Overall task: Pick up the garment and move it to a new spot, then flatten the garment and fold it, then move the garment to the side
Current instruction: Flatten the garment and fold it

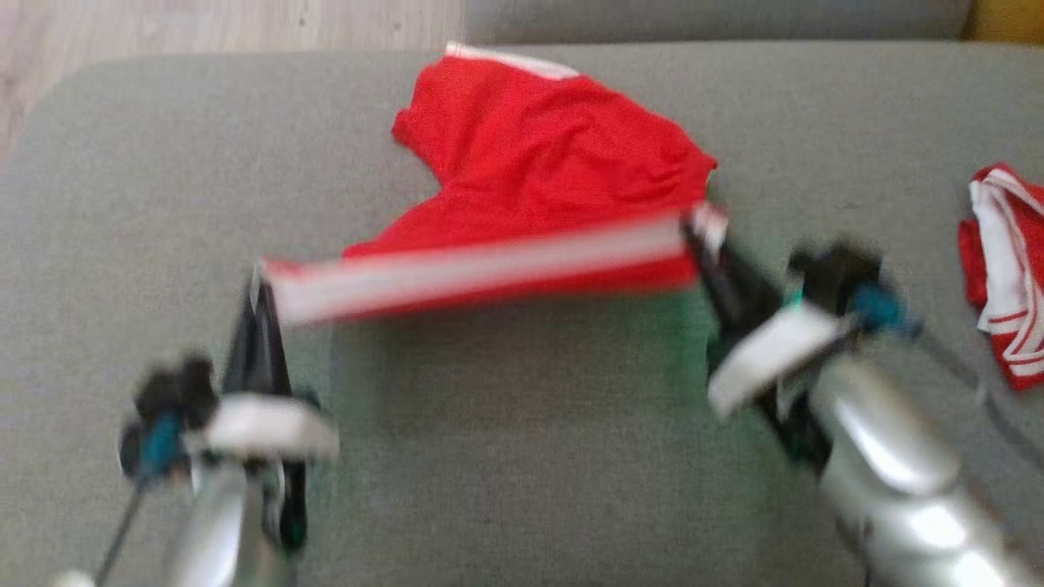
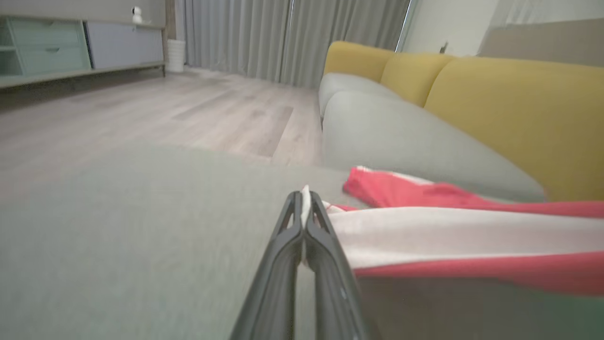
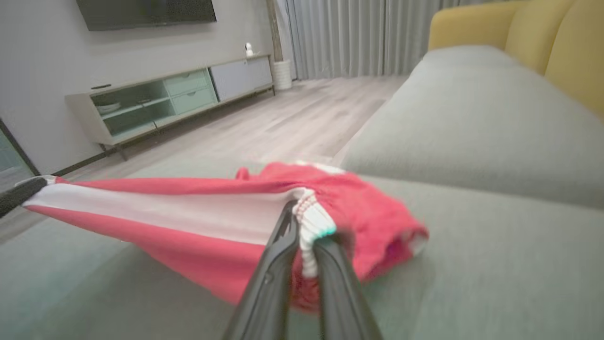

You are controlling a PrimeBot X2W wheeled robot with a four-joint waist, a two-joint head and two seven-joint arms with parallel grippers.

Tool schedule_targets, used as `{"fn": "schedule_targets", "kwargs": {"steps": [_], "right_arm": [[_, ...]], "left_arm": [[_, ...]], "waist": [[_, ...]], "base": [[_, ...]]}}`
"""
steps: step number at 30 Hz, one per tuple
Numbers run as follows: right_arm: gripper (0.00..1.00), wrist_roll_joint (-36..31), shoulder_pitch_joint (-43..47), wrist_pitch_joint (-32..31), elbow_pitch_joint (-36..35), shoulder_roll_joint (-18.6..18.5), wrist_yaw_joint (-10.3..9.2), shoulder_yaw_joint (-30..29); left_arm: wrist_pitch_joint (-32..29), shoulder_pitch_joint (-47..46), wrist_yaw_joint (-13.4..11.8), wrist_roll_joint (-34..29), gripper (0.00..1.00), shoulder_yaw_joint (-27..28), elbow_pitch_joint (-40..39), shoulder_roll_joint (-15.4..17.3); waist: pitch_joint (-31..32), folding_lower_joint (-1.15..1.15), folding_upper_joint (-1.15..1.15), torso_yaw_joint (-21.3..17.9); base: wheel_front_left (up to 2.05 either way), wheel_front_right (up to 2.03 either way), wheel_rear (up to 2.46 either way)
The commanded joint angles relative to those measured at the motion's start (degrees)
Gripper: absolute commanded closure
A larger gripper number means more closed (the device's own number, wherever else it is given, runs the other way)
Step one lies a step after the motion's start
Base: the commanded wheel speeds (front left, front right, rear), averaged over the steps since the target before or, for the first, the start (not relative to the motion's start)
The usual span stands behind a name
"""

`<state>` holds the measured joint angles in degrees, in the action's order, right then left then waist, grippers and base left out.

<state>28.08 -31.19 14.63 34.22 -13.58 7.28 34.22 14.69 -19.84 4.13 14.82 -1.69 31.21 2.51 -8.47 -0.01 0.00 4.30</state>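
Head view: the garment [image 1: 538, 155], red with a white stripe, sits mid-way across the grey cushion [image 1: 163, 163]. Its striped edge is lifted and pulled taut between the 2 grippers, and both arms are blurred here.
Left gripper [image 1: 261, 289]: clenched on the left end of the striped edge. In the left wrist view a sliver of white cloth shows between its closed fingers [image 2: 325, 226].
Right gripper [image 1: 697, 232]: clamped on the right end, which in the right wrist view looks like gathered white elastic.
Garment body: bunched and creased, trailing on the cushion beyond the raised edge, on the side away from the robot.
Long axis: the striped edge runs left to right across the robot's front, with the right end a little farther out than the left.
Key relation: the loose cloth lies beyond both grippers. Each arm has 1 end, so neither is the nearer.
Step, as I judge it: spreading the garment flat before any fold.
Next move calls for: holding both ends taut and level while drawing the edge toward the robot, so the trailing cloth lays out smooth.
Risk: the left pinch looks thin and could slip.
Other cloth: another red-and-white piece [image 1: 1007, 269] lies well apart, at the cushion's right.
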Motion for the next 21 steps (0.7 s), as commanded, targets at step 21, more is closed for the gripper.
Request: {"fn": "schedule_targets", "kwargs": {"steps": [21], "right_arm": [[1.00, 13.1, 22.9, 0.4, -11.5, -2.0, 0.21, 3.4]], "left_arm": [[0.3, 16.8, 0.2, 0.4, 1.00, 1.4, -11.3, 0.5]], "waist": [[7.8, 0.01, 0.00, -1.4]], "base": [[0.00, 0.00, 0.00]]}}
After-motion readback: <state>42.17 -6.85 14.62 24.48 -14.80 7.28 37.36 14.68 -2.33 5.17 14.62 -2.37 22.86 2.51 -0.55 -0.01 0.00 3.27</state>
